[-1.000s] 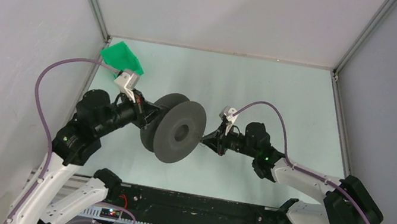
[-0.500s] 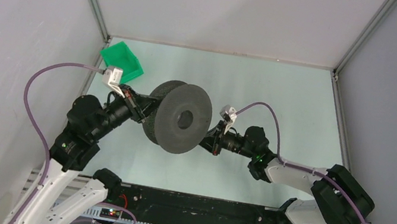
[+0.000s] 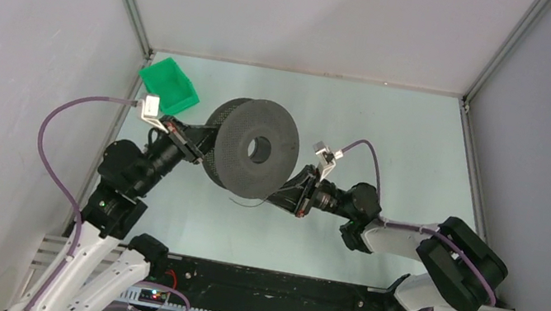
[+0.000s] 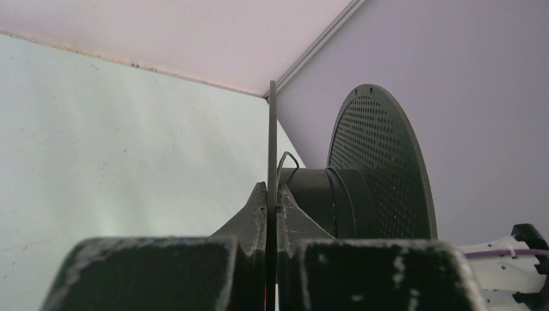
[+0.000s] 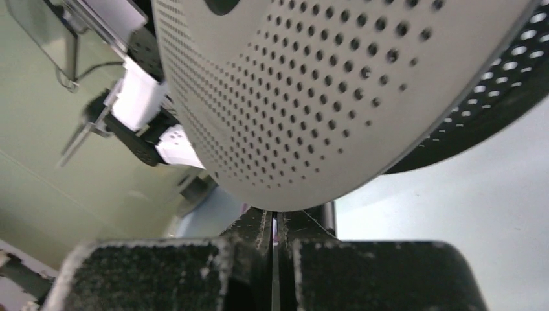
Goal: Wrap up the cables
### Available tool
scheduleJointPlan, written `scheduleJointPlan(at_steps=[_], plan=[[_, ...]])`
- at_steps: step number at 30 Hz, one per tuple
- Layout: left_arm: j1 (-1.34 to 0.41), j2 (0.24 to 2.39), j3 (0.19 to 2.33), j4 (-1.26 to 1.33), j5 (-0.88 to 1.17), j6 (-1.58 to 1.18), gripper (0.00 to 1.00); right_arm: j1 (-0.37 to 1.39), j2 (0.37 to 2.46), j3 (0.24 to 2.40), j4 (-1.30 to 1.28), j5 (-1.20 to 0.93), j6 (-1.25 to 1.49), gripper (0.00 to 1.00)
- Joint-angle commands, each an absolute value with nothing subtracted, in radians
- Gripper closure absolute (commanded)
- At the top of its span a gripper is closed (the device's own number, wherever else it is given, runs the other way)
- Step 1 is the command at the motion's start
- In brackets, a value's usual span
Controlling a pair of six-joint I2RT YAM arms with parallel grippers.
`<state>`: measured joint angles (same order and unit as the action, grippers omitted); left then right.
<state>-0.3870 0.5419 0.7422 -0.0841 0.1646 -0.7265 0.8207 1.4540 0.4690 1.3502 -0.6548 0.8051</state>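
The left end effector was clamped on the near disc of a dark reel, its two fingers pressed flat against either face. That disc stood edge-on, a thin upright line rising from between the fingertips. To its right sat the reel's round core, and beyond the core the far disc, full of small holes. A thin black cable lay in turns around the core, one loop lifting off beside the near disc. Left of the reel stretched the pale green counter. Low to the right of the reel showed a mauve hose on a white part.
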Motion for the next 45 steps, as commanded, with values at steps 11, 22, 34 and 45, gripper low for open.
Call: scheduleJointPlan(at_steps=[11,22,34,45], plan=[[-0.377,0.461,0.580,0.272,0.012,-1.041,1.00,0.858,1.453,0.522,1.508,-0.343,1.035,1.00],[-0.379,0.474,0.414,0.423,-0.090,-1.287,1.00,0.890,1.625,0.588,1.506,-0.017,1.255,1.00],[-0.378,0.511,0.306,0.502,-0.126,-1.435,1.00,0.999,1.779,0.629,1.505,0.272,1.289,1.00],[-0.377,0.479,0.239,0.520,-0.165,-1.461,1.00,1.032,1.822,0.630,1.493,0.412,1.281,0.95]])
